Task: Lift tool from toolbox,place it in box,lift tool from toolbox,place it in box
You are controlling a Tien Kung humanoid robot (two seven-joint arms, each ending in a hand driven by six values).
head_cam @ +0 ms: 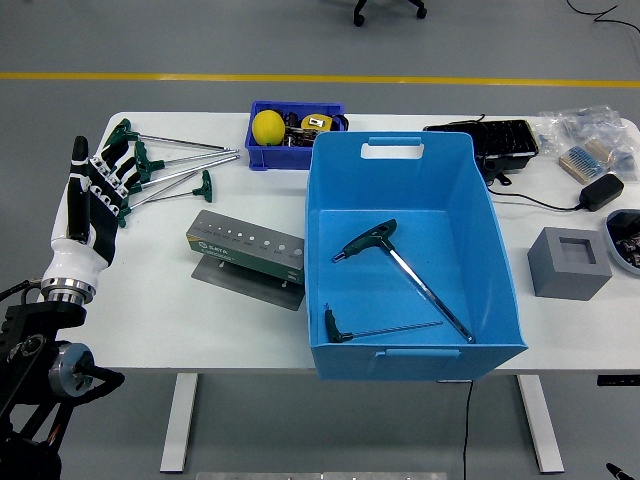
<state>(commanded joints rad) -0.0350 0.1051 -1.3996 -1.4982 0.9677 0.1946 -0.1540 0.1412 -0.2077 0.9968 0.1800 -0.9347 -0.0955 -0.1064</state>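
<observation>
At the table's left edge — left hand (92, 195) upright, fingers spread.

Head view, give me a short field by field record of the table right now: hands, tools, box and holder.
left hand: open, fingers spread, raised at the table's left edge beside the loose tools
right hand: not in view
large blue plastic box: holds two green-handled T-handle wrenches, a big one and a thin one
loose green-handled T-handle wrenches: several lying on the white table, left of the box
grey-green tool holder: sockets empty, between loose tools and box
</observation>
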